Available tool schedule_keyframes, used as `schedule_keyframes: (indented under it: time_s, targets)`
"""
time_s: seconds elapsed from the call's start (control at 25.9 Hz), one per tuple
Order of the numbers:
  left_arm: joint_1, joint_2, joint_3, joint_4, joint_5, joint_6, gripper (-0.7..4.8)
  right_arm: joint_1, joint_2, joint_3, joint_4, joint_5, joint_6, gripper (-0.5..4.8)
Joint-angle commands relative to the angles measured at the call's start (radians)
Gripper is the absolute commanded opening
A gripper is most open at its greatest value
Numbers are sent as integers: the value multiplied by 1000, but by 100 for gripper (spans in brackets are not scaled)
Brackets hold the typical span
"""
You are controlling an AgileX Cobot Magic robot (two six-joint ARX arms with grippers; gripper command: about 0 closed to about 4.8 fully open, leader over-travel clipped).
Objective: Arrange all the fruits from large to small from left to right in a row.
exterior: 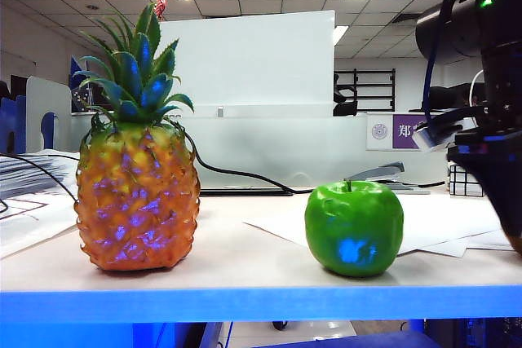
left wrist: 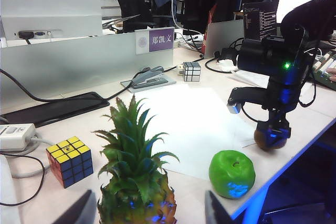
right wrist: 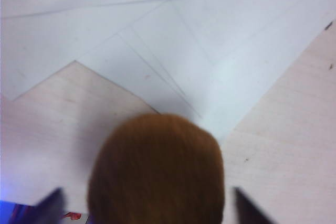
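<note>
The pineapple stands upright on the left of the table, and the green apple stands to its right. Further right, near the table's front edge, the brown kiwi sits under my right gripper. In the right wrist view the kiwi fills the space between the dark fingertips, with a gap showing on each side, so my right gripper is open around it. My left gripper is held level, back from the pineapple, its fingers partly open and holding nothing.
A colourful puzzle cube lies behind the pineapple. A mirror cube and a stapler sit at the back. White paper sheets cover the middle. Cables and a power strip lie beyond the puzzle cube.
</note>
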Motion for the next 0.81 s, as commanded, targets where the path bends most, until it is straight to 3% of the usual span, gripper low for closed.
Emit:
schedule_keyframes:
  time_s: [0.04,0.81]
  targets:
    - [1,-2,2,6,5,0,274,0,-5,2,0,0,-2,472]
    - [1,-2,2,6,5,0,274,0,-6,78,86,11,-2,479]
